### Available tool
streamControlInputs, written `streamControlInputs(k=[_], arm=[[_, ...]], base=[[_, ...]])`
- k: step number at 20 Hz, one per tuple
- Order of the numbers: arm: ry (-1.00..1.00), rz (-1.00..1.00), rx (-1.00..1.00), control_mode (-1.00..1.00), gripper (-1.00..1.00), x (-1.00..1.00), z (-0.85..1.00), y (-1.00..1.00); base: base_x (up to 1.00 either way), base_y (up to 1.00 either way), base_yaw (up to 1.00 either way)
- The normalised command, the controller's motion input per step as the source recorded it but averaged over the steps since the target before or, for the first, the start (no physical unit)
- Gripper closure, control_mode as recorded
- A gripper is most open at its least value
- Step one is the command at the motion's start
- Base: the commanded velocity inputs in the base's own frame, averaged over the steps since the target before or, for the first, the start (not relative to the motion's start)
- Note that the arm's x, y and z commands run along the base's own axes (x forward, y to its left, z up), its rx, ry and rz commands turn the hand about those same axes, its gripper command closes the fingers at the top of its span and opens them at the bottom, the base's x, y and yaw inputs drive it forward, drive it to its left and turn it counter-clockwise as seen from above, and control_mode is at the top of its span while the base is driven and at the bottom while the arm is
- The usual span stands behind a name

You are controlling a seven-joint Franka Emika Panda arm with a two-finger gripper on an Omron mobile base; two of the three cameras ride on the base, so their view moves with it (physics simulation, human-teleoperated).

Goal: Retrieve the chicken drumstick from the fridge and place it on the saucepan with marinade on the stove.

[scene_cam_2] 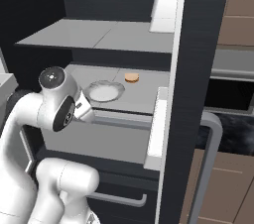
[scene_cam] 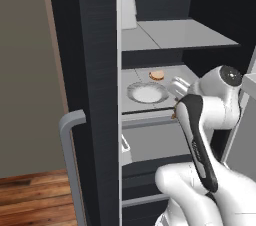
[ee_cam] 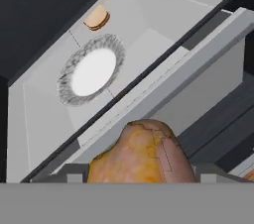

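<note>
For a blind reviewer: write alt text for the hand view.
A golden-brown chicken drumstick sits close between the gripper's fingers at the bottom. Beyond it, a grey fridge shelf holds a white round plate and a small tan bun.

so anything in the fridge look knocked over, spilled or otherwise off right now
Nothing stands out. The white plate lies flat on the grey shelf with the small tan bun behind it, both upright and apart. The chicken drumstick sits between the gripper fingers, off the shelf, with no spill visible.
</note>
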Motion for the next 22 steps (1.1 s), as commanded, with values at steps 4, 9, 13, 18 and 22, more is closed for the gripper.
streamControlInputs(k=[4, 9, 13, 18, 22], arm=[[-0.04, 0.03, 0.0, -1.0, 1.0, -1.0, 0.49, -0.03], [-0.09, 0.01, 0.0, -1.0, 1.0, -1.0, 0.46, 0.0], [-0.14, 0.0, 0.0, -1.0, 1.0, -1.0, 0.38, -0.07], [-0.16, 0.0, 0.0, -1.0, 1.0, -0.99, 0.27, -0.12], [-0.11, 0.0, 0.0, -1.0, 1.0, -0.8, 0.06, -0.11]], base=[[0.0, 0.0, 0.0], [0.0, 0.0, 0.0], [0.0, 0.0, 0.0], [0.0, 0.0, 0.0], [0.0, 0.0, 0.0]])
